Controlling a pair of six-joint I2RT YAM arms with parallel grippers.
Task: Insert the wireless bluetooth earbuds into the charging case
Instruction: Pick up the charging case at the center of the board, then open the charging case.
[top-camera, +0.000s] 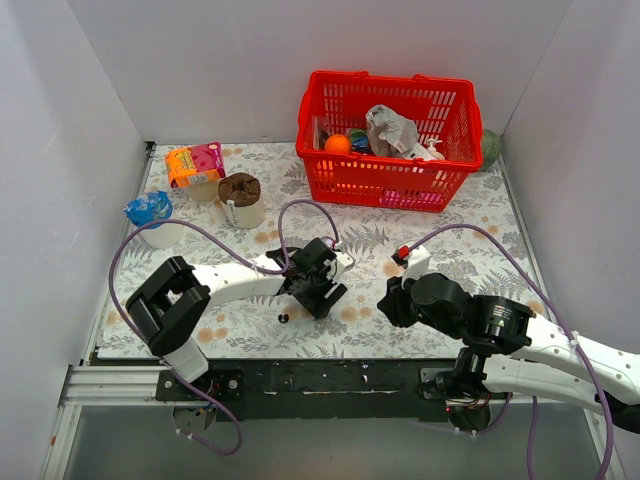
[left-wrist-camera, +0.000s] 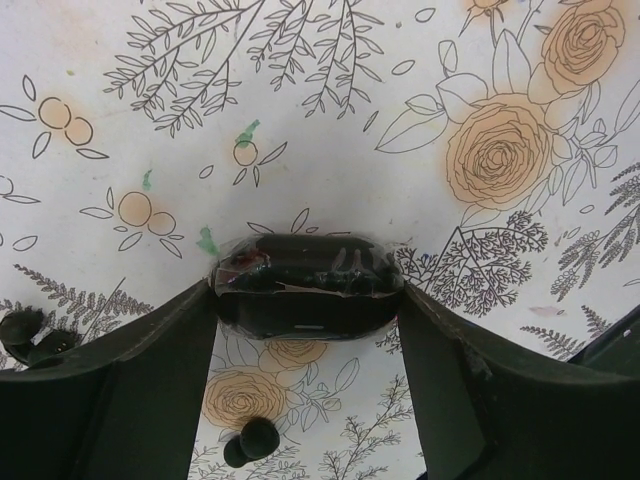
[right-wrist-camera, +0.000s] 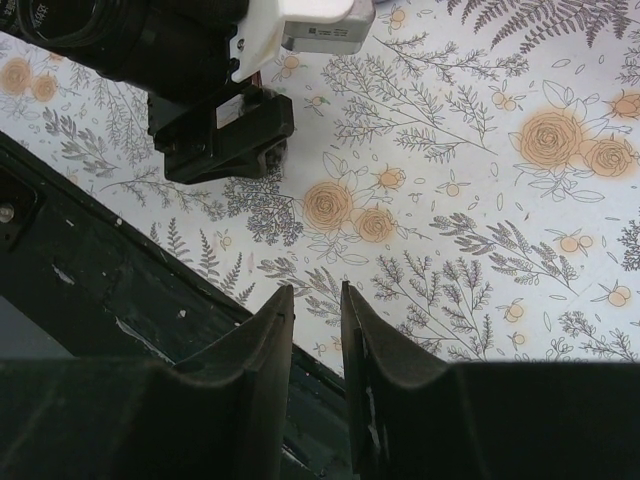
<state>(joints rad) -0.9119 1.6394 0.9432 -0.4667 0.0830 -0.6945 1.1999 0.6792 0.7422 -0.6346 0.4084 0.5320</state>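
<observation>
The left gripper is clamped on the small rounded dark charging case (hidden from above); a tiny dark earbud lies below on the floral tablecloth; the right gripper, nearly closed, holds nothing

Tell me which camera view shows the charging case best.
The left wrist view: the charging case fills the gap between the left fingers, dark and shiny. In the top view the left gripper covers it. The right wrist view does not show it.
</observation>
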